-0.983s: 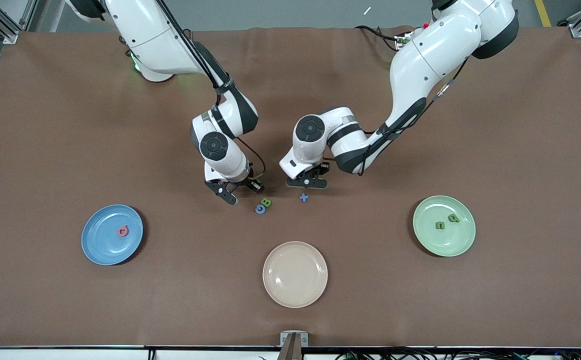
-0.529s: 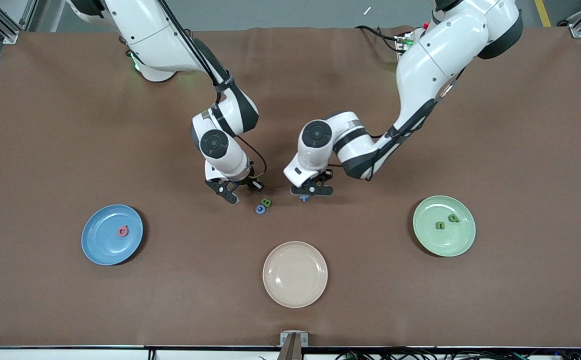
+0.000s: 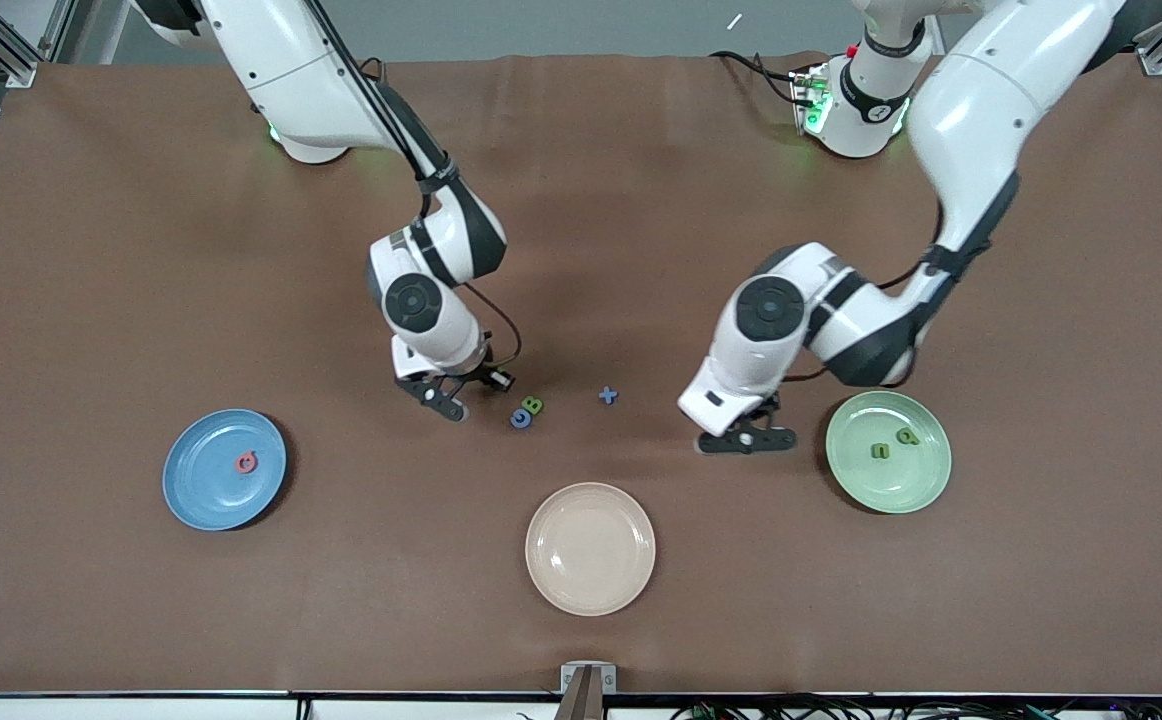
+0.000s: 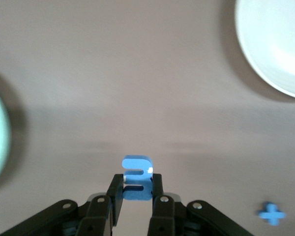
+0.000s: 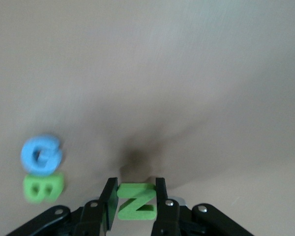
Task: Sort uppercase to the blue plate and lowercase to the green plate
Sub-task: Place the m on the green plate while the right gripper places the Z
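My left gripper (image 3: 746, 440) (image 4: 136, 179) is shut on the blue lowercase m (image 4: 136, 178), well above the table beside the green plate (image 3: 891, 492). That plate holds a green a (image 3: 879, 451) and a green n (image 3: 906, 436). My right gripper (image 3: 441, 397) (image 5: 136, 187) is shut on the green uppercase N (image 5: 136, 201), low over the table beside the blue G (image 3: 521, 418) and the green B (image 3: 533, 405). The blue cross (image 3: 608, 396) lies mid-table. The blue plate (image 3: 203, 490) carries a pink-red letter (image 3: 246, 461).
An unused cream plate (image 3: 590, 548) lies nearer the front camera, between the two coloured plates. The brown table mat (image 3: 141, 250) spreads wide around both arms. Cables run near the left arm's base (image 3: 811, 95).
The left arm closed on the blue m near the cross and carried it toward the green plate. The right gripper closed on the green N and shifted slightly toward the blue plate.
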`<state>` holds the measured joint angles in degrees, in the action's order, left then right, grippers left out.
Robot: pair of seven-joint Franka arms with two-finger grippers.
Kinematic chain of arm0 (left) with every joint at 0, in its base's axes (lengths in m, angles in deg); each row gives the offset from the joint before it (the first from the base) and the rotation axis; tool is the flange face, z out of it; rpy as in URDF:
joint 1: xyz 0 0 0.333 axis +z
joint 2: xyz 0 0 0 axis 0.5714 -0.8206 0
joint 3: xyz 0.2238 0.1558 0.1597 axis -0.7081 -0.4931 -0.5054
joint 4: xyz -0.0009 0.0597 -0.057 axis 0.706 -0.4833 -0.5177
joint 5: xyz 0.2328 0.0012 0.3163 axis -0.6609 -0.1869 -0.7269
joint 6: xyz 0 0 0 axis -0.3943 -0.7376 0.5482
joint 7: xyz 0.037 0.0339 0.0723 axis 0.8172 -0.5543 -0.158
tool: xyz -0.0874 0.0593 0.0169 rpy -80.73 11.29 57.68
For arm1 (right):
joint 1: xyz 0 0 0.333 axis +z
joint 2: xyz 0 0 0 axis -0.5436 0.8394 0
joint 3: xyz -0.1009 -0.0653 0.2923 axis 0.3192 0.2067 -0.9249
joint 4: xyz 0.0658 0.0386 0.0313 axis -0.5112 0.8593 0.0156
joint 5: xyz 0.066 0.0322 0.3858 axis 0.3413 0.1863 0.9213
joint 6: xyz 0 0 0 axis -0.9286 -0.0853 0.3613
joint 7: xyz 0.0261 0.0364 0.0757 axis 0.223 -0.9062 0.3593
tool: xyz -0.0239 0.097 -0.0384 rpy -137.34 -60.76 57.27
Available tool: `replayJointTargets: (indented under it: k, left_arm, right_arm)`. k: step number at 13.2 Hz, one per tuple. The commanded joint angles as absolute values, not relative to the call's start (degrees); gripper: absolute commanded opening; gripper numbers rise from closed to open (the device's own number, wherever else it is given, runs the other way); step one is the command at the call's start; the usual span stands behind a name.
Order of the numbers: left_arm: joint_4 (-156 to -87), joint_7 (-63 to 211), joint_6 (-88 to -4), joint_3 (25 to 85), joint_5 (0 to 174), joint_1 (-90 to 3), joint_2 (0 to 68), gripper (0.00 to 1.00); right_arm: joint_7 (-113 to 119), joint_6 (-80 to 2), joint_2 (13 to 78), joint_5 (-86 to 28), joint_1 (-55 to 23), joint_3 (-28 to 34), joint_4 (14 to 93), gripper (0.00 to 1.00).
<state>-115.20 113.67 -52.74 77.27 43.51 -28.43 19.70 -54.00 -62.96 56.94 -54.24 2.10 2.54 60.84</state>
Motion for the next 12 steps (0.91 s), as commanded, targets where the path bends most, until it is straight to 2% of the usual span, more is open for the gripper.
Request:
replayJointTargets:
  k: [1, 3, 8, 12]
  left_arm:
    - [-116.43, 103.44, -49.71, 81.33, 43.06, -18.89, 20.88, 0.06]
    - [-116.61, 95.87, -46.99, 82.04, 43.06, -13.34, 20.88, 0.06]
    - [-116.70, 85.47, -44.51, 80.91, 42.18, -7.43, 20.00, 0.11]
    - [-119.59, 85.47, -45.39, 78.44, 42.18, -6.73, 18.15, 0.12]
  right_arm:
    - [-39.68, -60.28, 55.84, -54.29, 1.00, 9.22, 60.18, 0.06]
    - [-26.67, -60.28, 56.01, -54.29, -1.36, 13.63, 60.09, 0.06]
    - [-3.18, -60.37, 56.10, -54.12, -13.92, 13.99, 60.00, 0.06]
    - [5.99, -60.54, 56.45, -54.12, -18.77, 13.90, 59.56, 0.09]
